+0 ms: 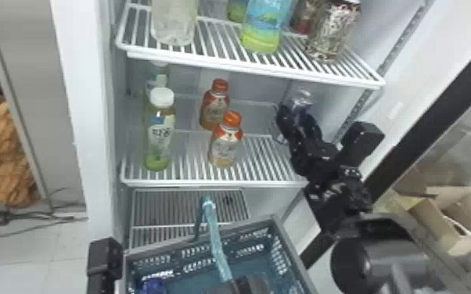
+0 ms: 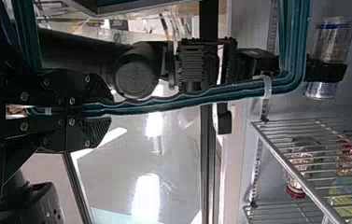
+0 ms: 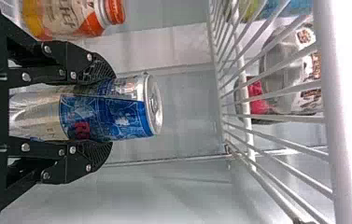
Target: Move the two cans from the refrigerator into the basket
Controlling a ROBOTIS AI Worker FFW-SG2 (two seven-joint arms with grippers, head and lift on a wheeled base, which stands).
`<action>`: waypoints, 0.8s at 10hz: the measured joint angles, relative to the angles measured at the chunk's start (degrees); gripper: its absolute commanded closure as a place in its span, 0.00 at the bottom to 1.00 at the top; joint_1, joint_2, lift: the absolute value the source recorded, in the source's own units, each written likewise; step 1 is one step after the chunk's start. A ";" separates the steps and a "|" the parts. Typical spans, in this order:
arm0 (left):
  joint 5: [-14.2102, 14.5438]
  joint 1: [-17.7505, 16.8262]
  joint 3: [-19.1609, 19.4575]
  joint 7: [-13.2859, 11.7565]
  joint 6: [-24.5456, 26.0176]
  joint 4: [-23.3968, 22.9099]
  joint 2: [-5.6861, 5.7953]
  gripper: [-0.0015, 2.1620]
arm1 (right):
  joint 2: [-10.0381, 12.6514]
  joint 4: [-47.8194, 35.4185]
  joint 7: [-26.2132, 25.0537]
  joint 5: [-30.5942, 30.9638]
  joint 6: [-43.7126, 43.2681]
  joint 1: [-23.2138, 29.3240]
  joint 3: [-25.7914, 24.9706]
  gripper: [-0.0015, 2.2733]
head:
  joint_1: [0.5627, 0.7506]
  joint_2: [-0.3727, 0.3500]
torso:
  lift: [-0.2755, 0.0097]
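One blue-and-silver can (image 1: 302,95) is in the open refrigerator, at 2 o'clock in the head view, clamped between the fingers of the right gripper (image 1: 299,112). The right wrist view adds the blue label, the silver lid with its pull tab, and a finger pressed to either side; the can is upright, its base hidden by the gripper. At 6 o'clock in the head view is a dark teal basket (image 1: 203,250), and in it, at 7 o'clock, a blue item (image 1: 154,286) too blurred to name. The left gripper (image 1: 242,285) is a dark blur there, but the left wrist view gives its jaws plainly, closed around the basket's teal handle (image 1: 217,242). On the middle shelf (image 1: 191,182), a white-capped green bottle (image 1: 160,133) stands at 9 o'clock and two orange-capped bottles (image 1: 225,144) stand near the centre. The upper shelf (image 1: 246,68) holds a blue-and-yellow-green bottle (image 1: 264,27) at 12 o'clock and a patterned container (image 1: 332,31) at 1 o'clock.
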 measured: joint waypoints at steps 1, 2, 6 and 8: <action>0.00 -0.05 -0.05 0.00 0.00 0.00 0.00 0.56 | 0.05 -2.59 0.24 -0.28 1.35 1.95 -0.66 0.39 | 0.70 0.03 | 0.03; 0.00 -0.07 -0.02 0.00 0.00 0.00 0.00 0.56 | 0.09 -6.12 0.71 -0.84 3.16 4.59 -1.53 0.39 | 0.70 0.03 | 0.03; 0.00 0.00 0.02 -0.01 0.00 0.00 0.00 0.56 | 0.50 -21.25 1.90 -2.45 10.27 15.22 -4.48 0.39 | 0.70 0.03 | 0.03; 0.00 0.01 0.03 0.00 0.00 0.00 0.00 0.56 | 0.51 -28.94 2.56 -4.95 14.85 20.51 -5.54 0.39 | 0.70 0.03 | 0.03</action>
